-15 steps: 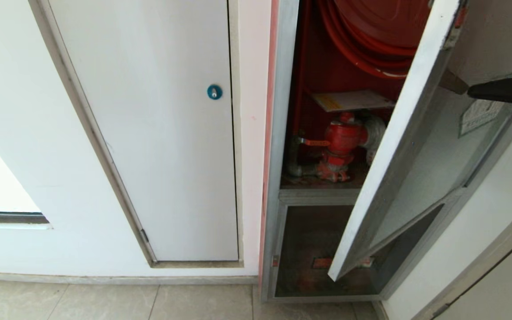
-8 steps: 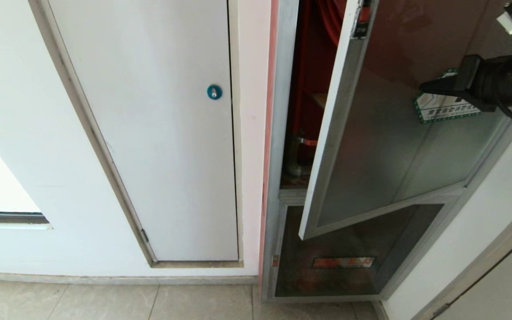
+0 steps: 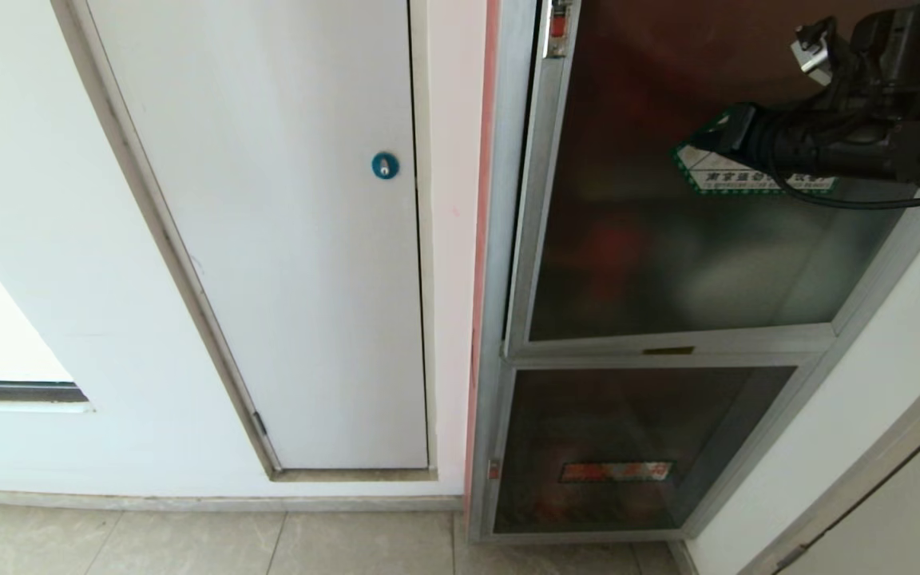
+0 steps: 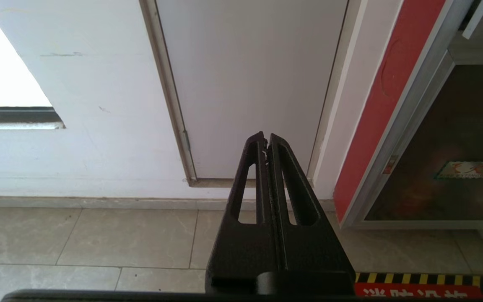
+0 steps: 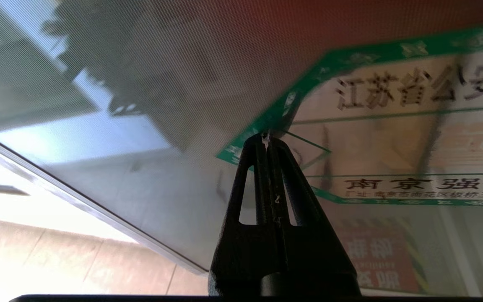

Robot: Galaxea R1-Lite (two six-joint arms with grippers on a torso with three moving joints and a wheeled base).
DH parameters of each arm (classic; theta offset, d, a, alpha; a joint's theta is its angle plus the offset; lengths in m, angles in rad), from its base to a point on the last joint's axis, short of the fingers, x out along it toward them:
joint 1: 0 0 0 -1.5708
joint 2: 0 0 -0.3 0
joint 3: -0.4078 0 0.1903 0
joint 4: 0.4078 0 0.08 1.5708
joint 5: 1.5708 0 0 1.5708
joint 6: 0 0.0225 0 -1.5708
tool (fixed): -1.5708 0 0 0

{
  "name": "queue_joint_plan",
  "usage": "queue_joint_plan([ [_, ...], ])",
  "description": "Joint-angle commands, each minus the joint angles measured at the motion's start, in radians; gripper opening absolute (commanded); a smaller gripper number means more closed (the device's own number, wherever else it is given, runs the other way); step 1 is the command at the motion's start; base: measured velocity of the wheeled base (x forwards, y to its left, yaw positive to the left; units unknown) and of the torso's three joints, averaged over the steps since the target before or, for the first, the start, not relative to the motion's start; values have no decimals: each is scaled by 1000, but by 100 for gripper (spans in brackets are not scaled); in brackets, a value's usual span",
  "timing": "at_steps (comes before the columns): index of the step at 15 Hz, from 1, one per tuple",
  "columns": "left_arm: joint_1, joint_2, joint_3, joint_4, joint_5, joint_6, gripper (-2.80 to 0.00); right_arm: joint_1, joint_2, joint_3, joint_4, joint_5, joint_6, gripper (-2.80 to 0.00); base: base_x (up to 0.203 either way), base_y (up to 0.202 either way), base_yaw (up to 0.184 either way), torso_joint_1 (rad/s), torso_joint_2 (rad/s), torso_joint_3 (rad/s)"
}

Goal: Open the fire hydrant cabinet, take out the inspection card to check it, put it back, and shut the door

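White wall, tiled floor: fire hydrant cabinet (image 3: 508, 239) door (image 3: 668, 263) sits nearly flush; right gripper (image 3: 703, 142), fingers pressed together and empty, touches its sticker (image 3: 735, 180); closing step, likely needs a final seating press; left gripper (image 4: 266, 140) parked, fingers together.

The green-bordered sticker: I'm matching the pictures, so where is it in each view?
Head view: the green-bordered sticker sits upper right on the door, partly behind the right hand.
Left wrist view: not visible.
Right wrist view: right half, at the hand's tip.
Shared landmark: the door.
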Motion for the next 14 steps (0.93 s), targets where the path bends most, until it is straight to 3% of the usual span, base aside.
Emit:
queue_joint_plan([
  [1, 0, 0, 1, 0, 0, 0, -280, 8, 120, -39, -66, -15, 0, -280, 0, 0, 0, 0, 0, 0],
  [5, 0, 1, 2, 0, 0, 0, -280, 16, 185, -45, -200, -76, -7, -280, 0, 0, 0, 0, 0, 0],
  [9, 0, 1, 1, 0, 0, 0, -280, 27, 251, -45, -281, -179, -90, -280, 0, 0, 0, 0, 0, 0],
  [14, 0, 0, 2, 0, 0, 0, -280, 28, 239, -42, -278, -180, -88, -280, 0, 0, 0, 0, 0, 0],
])
